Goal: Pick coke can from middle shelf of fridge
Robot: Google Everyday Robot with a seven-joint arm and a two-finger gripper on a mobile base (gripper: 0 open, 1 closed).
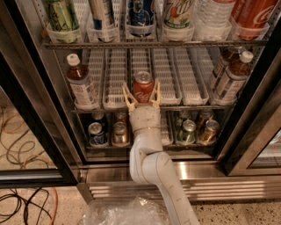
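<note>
The coke can [143,86] is red with a silver top and stands upright at the front of a white lane tray on the middle shelf [175,107] of the fridge [145,169]. My gripper [142,93] reaches in from below on a white arm. Its two tan fingers [128,97] are open and stand on either side of the can's lower half. I cannot tell whether they touch it.
Brown tea bottles stand at the shelf's left [81,82] and right [232,74]. Tall cans and bottles [178,13] fill the rack above. Small cans [189,131] crowd the rack below. Black door frames [35,123] flank the opening. Cables [22,132] lie on the floor at left.
</note>
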